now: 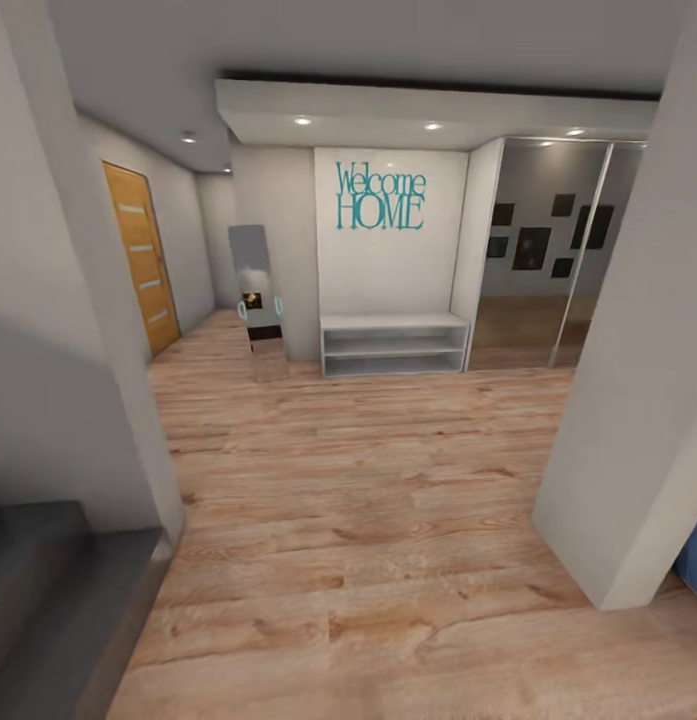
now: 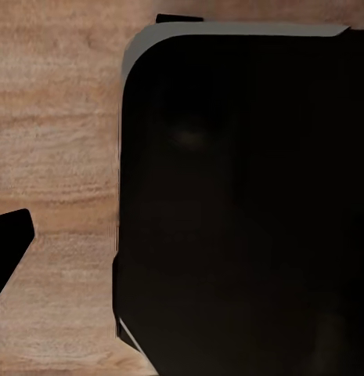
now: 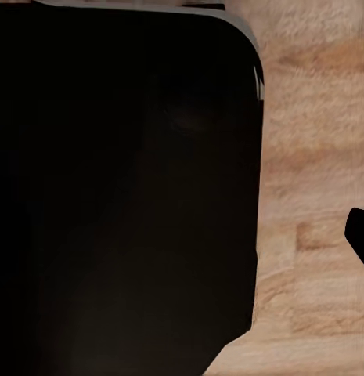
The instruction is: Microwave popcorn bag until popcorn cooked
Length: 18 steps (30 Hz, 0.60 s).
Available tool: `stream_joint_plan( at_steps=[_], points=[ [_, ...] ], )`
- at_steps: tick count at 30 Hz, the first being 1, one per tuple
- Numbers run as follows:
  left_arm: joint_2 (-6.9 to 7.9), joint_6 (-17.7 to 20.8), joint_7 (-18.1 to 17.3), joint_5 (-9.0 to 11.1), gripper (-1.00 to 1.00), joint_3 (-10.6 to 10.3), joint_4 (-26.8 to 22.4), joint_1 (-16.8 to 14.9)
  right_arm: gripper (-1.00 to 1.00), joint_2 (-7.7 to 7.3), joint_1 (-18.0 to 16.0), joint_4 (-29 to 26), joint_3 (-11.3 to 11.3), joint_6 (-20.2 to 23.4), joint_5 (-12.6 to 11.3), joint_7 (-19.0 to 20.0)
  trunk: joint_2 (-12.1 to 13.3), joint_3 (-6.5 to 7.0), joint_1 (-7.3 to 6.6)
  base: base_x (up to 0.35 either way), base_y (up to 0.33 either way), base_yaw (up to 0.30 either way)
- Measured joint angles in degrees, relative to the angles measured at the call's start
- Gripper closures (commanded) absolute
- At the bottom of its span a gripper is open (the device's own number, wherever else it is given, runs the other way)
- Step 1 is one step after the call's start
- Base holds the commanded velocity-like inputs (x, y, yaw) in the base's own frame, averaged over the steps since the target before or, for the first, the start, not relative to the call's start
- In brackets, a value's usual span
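- A hallway is seen from the head camera: a light wood plank floor [image 1: 388, 520] with visible grain runs toward a white wall panel [image 1: 388, 270].
- Teal cut-out lettering [image 1: 380, 197] reading "Welcome HOME" is mounted on that panel, its lines running level.
- A low white shelf unit [image 1: 393, 345] with open tiers stands against the panel's foot, its long axis lying along the wall.
- A tall narrow mirror [image 1: 256, 290] leans beside the panel; a small reflection with two pale rings is caught in it.
- An orange wooden door [image 1: 143, 260] with pale horizontal inserts is set in the side wall.
- Glossy mirrored sliding doors [image 1: 558, 250] reflect dark square frames.
- Plain grey wall corners [image 1: 628, 420] stand close on both sides; a dark grey flat surface [image 1: 58, 590] is seen at the lower edge, and a blue patch [image 1: 694, 555] at the opposite edge.
- Small round lights [image 1: 302, 120] are recessed in the ceiling soffit.
- In the left wrist view a large black rounded-cornered body [image 2: 244, 211] is seen over wood floor [image 2: 56, 157], with a dark tip [image 2: 9, 243] at the edge.
- In the right wrist view a similar black rounded body [image 3: 119, 196] lies over wood planks [image 3: 315, 157].
- Whether either set of jaws is apart or together cannot be told.
- The bag, microwave and counter cannot be placed from these views.
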Motion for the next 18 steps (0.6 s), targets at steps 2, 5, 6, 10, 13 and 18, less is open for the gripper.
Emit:
stream_joint_plan(
  at_steps=[2,5,6,10,13,18],
  points=[
    [0.48,0.0,0.05,-0.07,-1.0,-0.03,0.04,0.0,-1.0,0.0,0.0,0.03,-0.03,-0.64,-0.23,-0.01,0.0,0.05,0.0,0.0,0.0,-0.284],
    [0.46,-0.01,0.07,-0.05,-1.0,0.06,0.07,0.0,-1.0,-0.04,0.0,0.1,-0.04,-1.16,-0.34,-0.01,0.0,0.13,0.0,0.0,0.0,-0.284],
    [0.4,-0.01,0.08,-0.03,-1.0,0.08,0.07,0.0,-1.0,-0.06,0.0,0.09,-0.04,-1.23,-0.37,0.01,0.0,0.16,0.0,0.0,0.0,-0.284],
    [0.37,-0.01,0.08,0.02,-1.0,-0.04,0.08,0.0,-1.0,-0.06,0.0,0.13,-0.06,-1.51,-0.42,-0.01,0.0,0.26,0.0,0.0,0.0,-0.283],
    [0.55,-0.01,0.08,-0.06,-1.0,-0.06,0.08,0.0,-1.0,-0.05,0.01,0.31,-0.05,-3.6,-0.42,0.05,0.0,0.34,0.0,0.0,0.0,-0.284],
    [0.45,-0.01,0.08,-0.02,-1.0,-0.04,0.08,0.0,-1.0,-0.05,0.02,0.53,-0.12,-4.51,-0.49,0.07,0.0,0.46,0.0,0.0,0.0,-0.29]
  ],
)
